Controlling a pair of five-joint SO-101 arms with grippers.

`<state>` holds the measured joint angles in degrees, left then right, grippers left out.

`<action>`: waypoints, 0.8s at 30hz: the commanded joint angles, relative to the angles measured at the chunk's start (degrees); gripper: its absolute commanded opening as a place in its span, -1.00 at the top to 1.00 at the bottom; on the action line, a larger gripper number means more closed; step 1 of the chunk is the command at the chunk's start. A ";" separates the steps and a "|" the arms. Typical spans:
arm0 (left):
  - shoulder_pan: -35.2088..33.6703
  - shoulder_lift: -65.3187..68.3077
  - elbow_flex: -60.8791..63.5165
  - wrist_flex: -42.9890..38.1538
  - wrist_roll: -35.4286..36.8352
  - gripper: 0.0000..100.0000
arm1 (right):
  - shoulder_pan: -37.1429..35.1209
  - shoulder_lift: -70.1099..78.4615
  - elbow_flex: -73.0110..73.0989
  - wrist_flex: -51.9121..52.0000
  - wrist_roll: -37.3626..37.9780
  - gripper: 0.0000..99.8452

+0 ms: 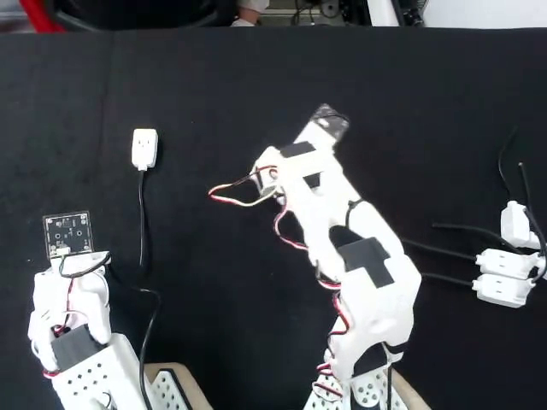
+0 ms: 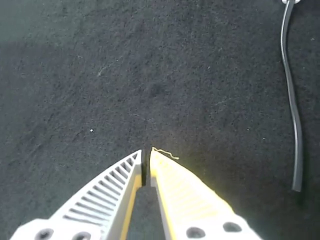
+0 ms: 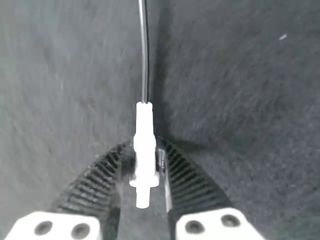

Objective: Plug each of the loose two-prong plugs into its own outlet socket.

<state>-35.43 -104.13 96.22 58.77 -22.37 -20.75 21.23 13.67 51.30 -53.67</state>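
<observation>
Black cloth covers everything; mid-table, the right gripper pinches a white plug narrowly, well left of the sockets. Its trailing cord could drag and twist it askew.

Arms: two, the left arm and the right arm. White connector pieces lying on the surface: four, a lone piece left of centre and a cluster of three at the right edge. One further white plug, seen from the right wrist.
</observation>
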 commanded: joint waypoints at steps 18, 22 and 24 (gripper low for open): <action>1.54 -0.44 1.10 0.26 0.62 0.91 | -7.12 -45.05 31.69 -15.12 29.01 0.98; 6.99 -0.44 1.10 0.35 -0.09 0.90 | -11.08 -54.90 45.93 -32.00 28.92 0.98; 10.24 -0.44 1.10 0.18 -2.46 0.90 | -13.45 -59.12 52.79 -41.32 28.92 0.98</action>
<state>-30.86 -104.13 96.22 58.77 -22.46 -31.21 -30.64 58.77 23.52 -25.19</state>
